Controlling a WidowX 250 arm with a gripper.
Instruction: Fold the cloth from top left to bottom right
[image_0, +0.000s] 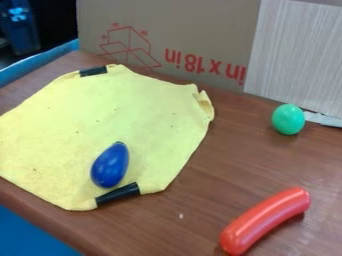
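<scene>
The cloth (73, 125), lying in front of the cardboard (200, 30), looks light, soft and limp, best pinched at its edge by the black strip (93, 71) nearest the cardboard, though I cannot tell how open the gripper is or whether it holds anything.

We see the cloth (80, 120) on the table's (194, 200) left part, the toy eggplant (110, 167) lying on it (just beside the front tape strip (117, 194)). Right of the cloth we find the ball (288, 119), the sausage (266, 220) before it, the cardboard (194, 30) behind.
</scene>
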